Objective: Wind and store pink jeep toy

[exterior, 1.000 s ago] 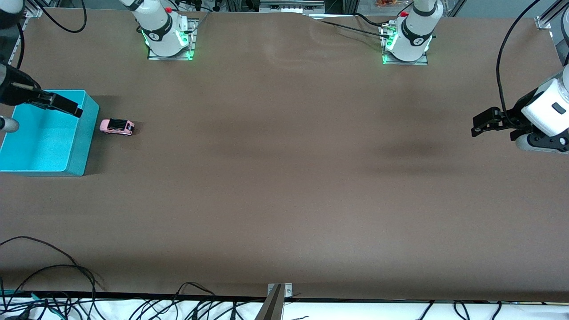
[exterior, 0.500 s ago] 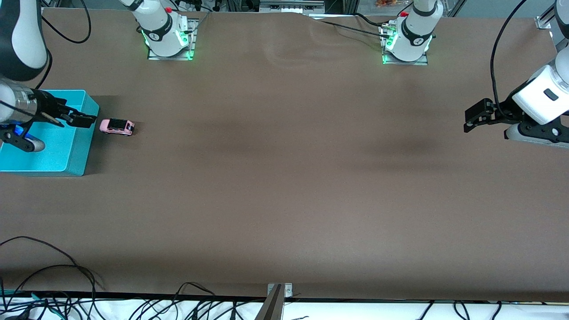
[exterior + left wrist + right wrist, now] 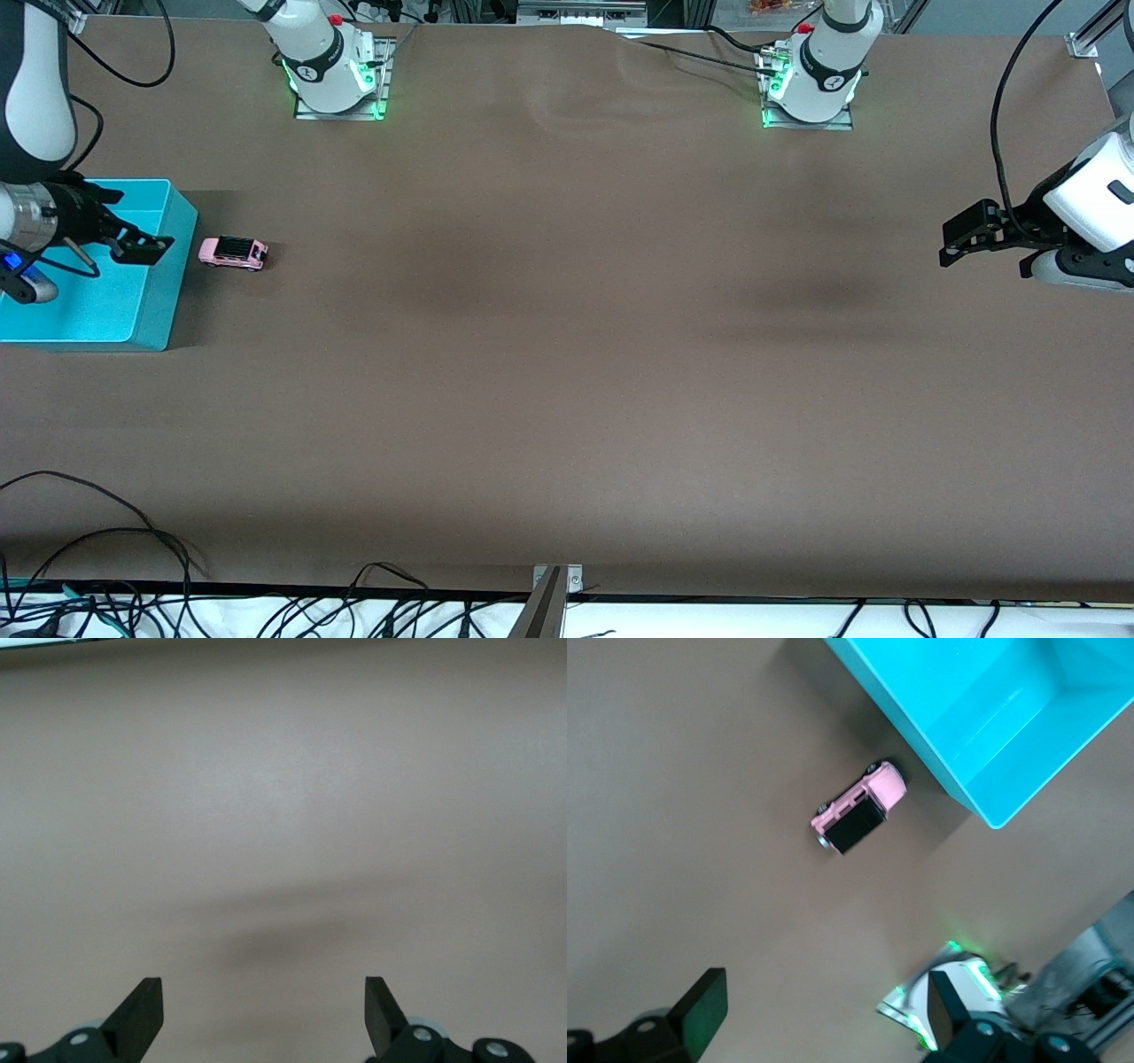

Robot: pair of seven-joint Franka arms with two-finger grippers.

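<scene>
Brown matte tabletop (image 3: 567,354) fills the scene. Toward the right arm's end, the small light-pink jeep toy with a black roof (image 3: 233,252) is seen on its wheels just beside the turquoise plastic bin (image 3: 159,301) — apart from it. The bin is partly cut off at the frame edge. The right gripper (image 3: 142,248) is held open over the bin's rim; the left gripper (image 3: 952,241), also open, waits over bare tabletop — nothing gripped.

Table (image 3: 567,354) matt brown, smooth, cloth-like. Bin (image 3: 164,292) turquoise plastic, smooth, slight sheen. Jeep (image 3: 233,252) glossy pink plastic, black roof. Arm shells glossy white.
</scene>
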